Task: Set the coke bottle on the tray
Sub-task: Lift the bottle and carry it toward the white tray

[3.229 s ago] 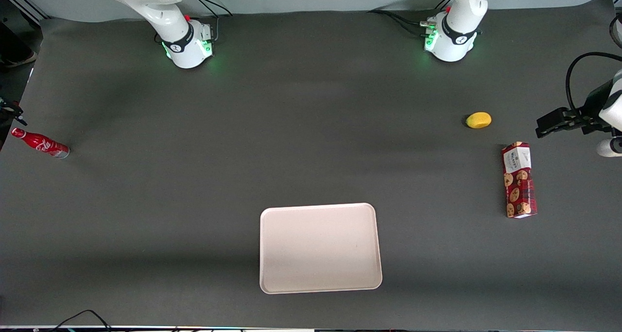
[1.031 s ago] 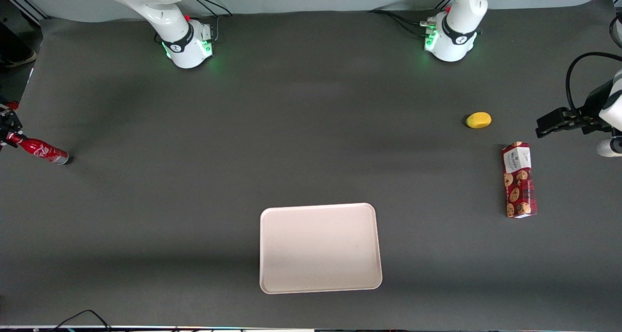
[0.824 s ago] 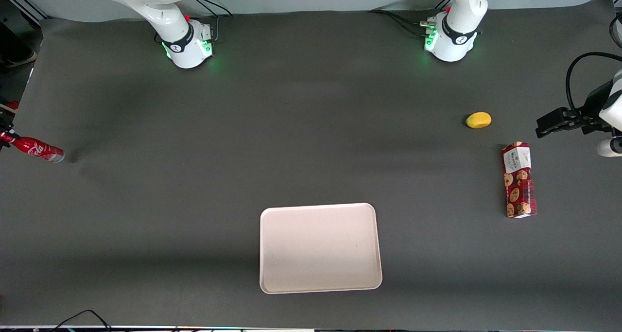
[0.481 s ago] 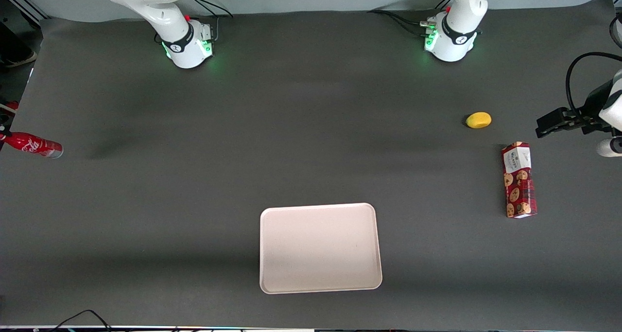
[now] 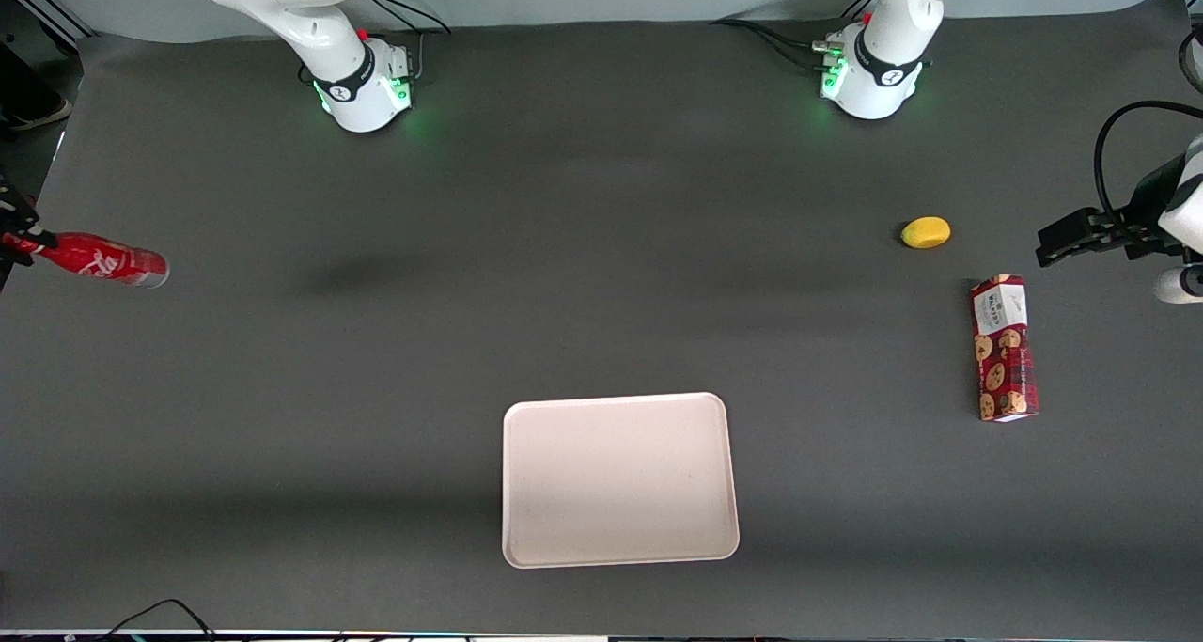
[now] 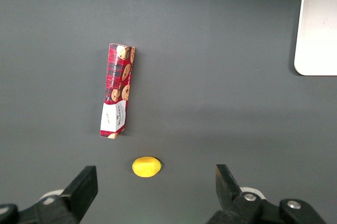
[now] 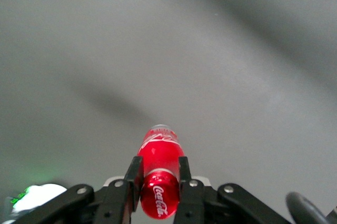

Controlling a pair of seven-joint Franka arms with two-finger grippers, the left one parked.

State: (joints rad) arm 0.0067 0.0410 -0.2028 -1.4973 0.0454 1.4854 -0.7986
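Note:
The coke bottle [image 5: 103,262], slim, glossy red with white script and a silvery base, hangs lifted above the table at the working arm's end, base pointing toward the table's middle. My right gripper [image 5: 17,240] is at the frame's edge, shut on its capped neck. In the right wrist view the two black fingers [image 7: 133,174] clamp the bottle [image 7: 159,174] on both sides. The off-white tray [image 5: 620,478] lies flat and bare near the front camera, about midway along the table, well away from the bottle.
A yellow lemon-like fruit [image 5: 926,232] and a red cookie-print box [image 5: 1004,348] lie toward the parked arm's end; both also show in the left wrist view, fruit [image 6: 146,166] and box [image 6: 118,90]. The two arm bases stand farthest from the camera.
The bottle lay on the table with the gripper apart from it; the gripper closed on its neck, lifted it, and has now carried it a little toward the table's middle.

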